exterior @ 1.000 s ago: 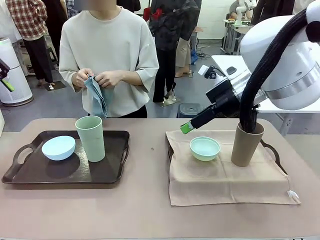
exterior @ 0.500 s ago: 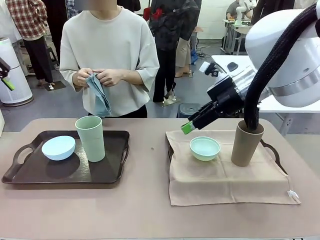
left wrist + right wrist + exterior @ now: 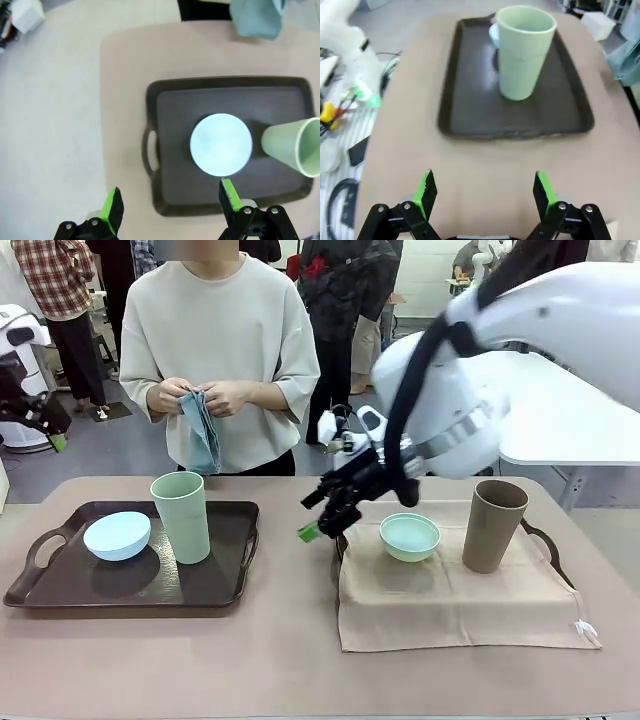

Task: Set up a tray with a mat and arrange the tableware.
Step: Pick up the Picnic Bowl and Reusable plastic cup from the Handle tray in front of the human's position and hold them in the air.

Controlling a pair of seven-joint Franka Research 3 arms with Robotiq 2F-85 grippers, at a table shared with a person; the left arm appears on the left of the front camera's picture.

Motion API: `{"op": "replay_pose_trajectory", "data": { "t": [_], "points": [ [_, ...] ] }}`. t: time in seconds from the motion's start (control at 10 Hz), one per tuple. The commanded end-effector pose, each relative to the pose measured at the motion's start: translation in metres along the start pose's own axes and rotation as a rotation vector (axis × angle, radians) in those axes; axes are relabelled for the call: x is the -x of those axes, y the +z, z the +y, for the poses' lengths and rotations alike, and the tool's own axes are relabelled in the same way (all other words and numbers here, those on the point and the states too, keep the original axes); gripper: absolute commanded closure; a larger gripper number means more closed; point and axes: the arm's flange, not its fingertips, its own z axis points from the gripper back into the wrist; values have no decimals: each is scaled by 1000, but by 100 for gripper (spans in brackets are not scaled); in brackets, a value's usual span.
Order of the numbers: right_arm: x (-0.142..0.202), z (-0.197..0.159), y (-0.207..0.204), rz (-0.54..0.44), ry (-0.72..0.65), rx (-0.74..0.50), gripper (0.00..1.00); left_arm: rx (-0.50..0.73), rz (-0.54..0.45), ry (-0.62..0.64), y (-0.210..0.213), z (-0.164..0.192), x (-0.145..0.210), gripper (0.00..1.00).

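Grippers both spread: right gripper facing light green tumbler, left gripper above pale blue bowl.

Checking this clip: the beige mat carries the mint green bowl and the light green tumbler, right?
No. The beige mat carries the mint green bowl and the brown tumbler; the light green tumbler stands on the bare dark tray. The front view shows it.
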Motion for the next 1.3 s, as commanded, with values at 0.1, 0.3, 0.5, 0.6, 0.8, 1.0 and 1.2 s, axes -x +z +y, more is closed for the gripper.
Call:
{"op": "replay_pose_trajectory", "data": {
  "t": [0.1, 0.3, 0.5, 0.6, 0.8, 1.0, 1.2],
  "points": [
    [-31, -32, -61, 26, 116, 137, 0, 24, -48, -67, -39, 7, 0, 0],
    [-49, -40, -93, 24, 106, 122, 0, 92, -41, -63, -46, 7, 10, 0],
    [-56, -54, -114, -28, 20, 76, 0, 159, -42, -86, -53, 2, 13, 0],
    [-58, -54, -123, -68, -40, 20, 0, 168, -33, -70, -53, 1, 14, 0],
    [-62, -57, -123, -67, -30, 37, 0, 197, -36, -96, -51, -2, 15, 0],
    [-56, -52, -126, -53, -19, 34, 0, 156, -26, -64, -52, -5, 9, 0],
    [-56, -52, -126, -53, -19, 34, 0, 156, -26, -64, -52, -5, 9, 0]
  ]
}}
